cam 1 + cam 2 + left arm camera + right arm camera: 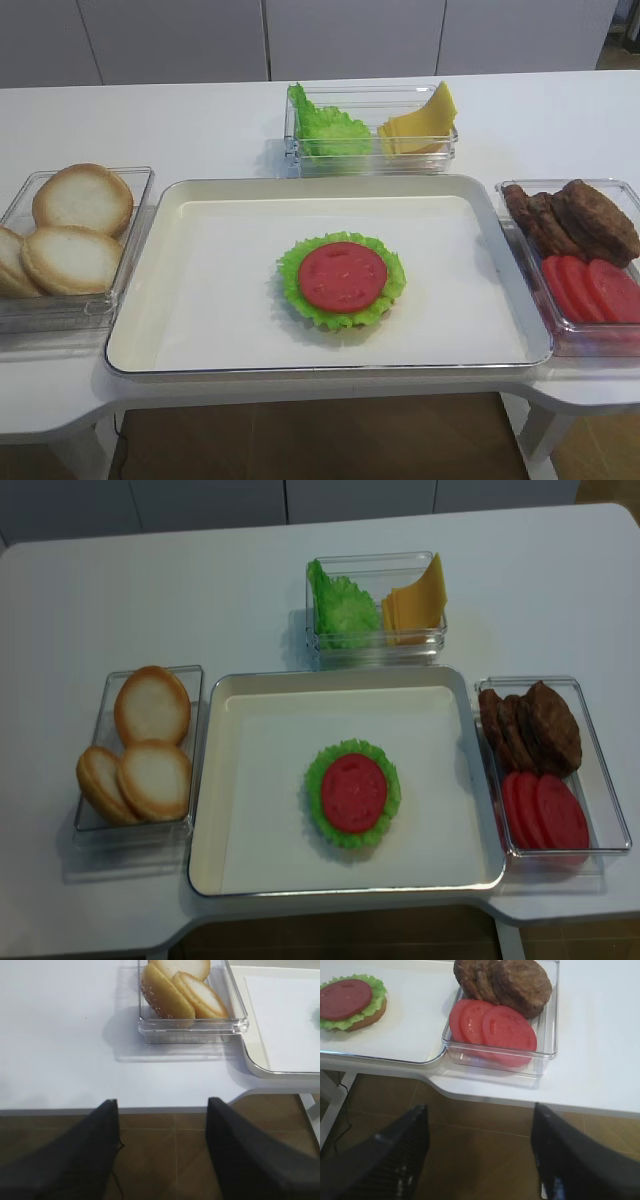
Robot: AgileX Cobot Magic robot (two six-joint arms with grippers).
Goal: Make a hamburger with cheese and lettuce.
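While both tools hung off the counter's [200, 110] near edge, the left tool [162, 1150] and the right tool [480, 1155] each showed spread fingers with nothing between them. Mid-tray [200, 300], the hamburger [341, 281] stood as a pale bun base, frilly bright-green lettuce [295, 270] wider than the bun, and a flat matte red tomato slice [342, 276] on top. I'd call it roughly halfway: cheese, probably a patty, and the top bun looked left. Right bin [575, 335] held more tomato slices [592, 288] and rough brown patties [580, 215]; left bin held smooth round bun halves [75, 225]. Far bin: thin pale-yellow cheese [425, 125], straight-edged and pointed, beside ruffled spare leaves [325, 130].
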